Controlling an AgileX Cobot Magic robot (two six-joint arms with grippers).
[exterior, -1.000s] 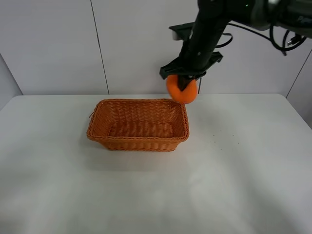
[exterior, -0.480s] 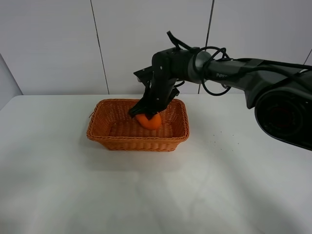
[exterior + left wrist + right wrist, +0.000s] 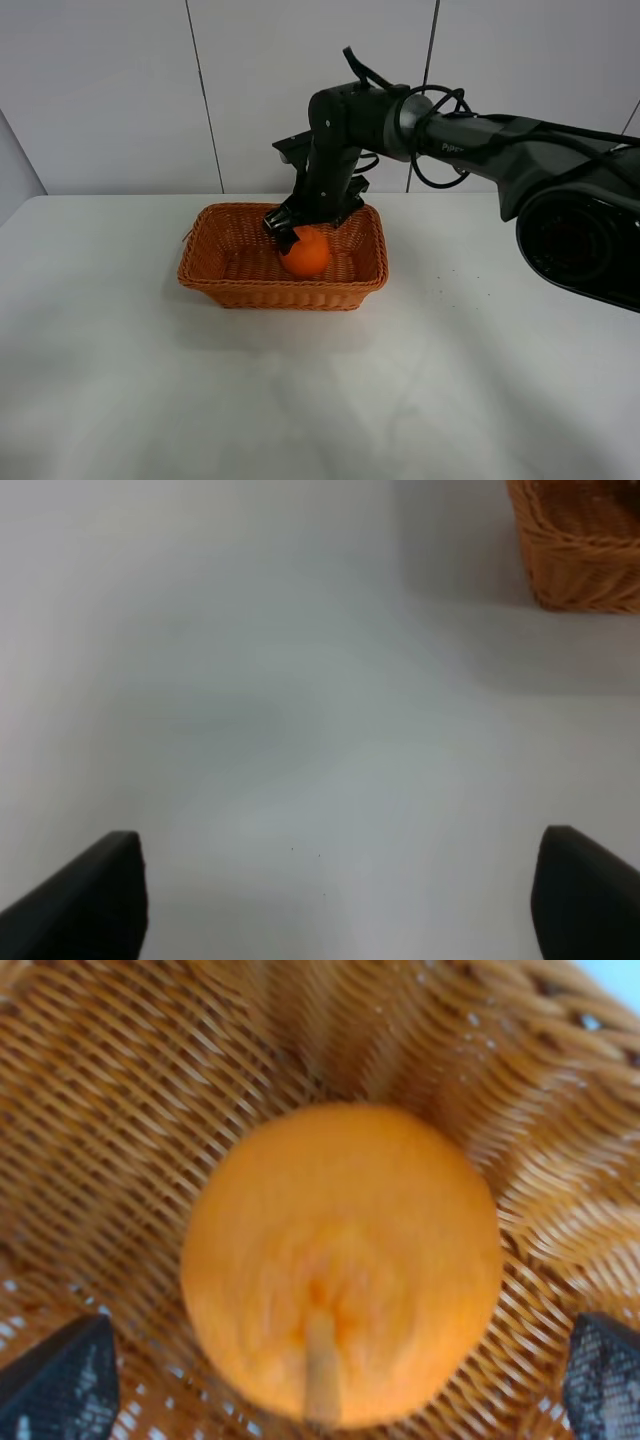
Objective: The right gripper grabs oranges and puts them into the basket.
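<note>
in the upper middle of the frame the orange (image 3: 306, 257) lies inside the basket (image 3: 280, 293), right of its middle, with the right gripper (image 3: 298, 226) spread wide just above it, gripping nothing, and bare table (image 3: 470, 370) all round.

One bit of writing on show: small pale lettering (image 3: 456, 148) on the black right arm (image 3: 500, 145), printed along the long link that runs off to the right, above and to the right of the basket (image 3: 280, 293). It looks like "PiPER", though the last letters are faint. Nothing else reads clearly in either wrist view.
</note>
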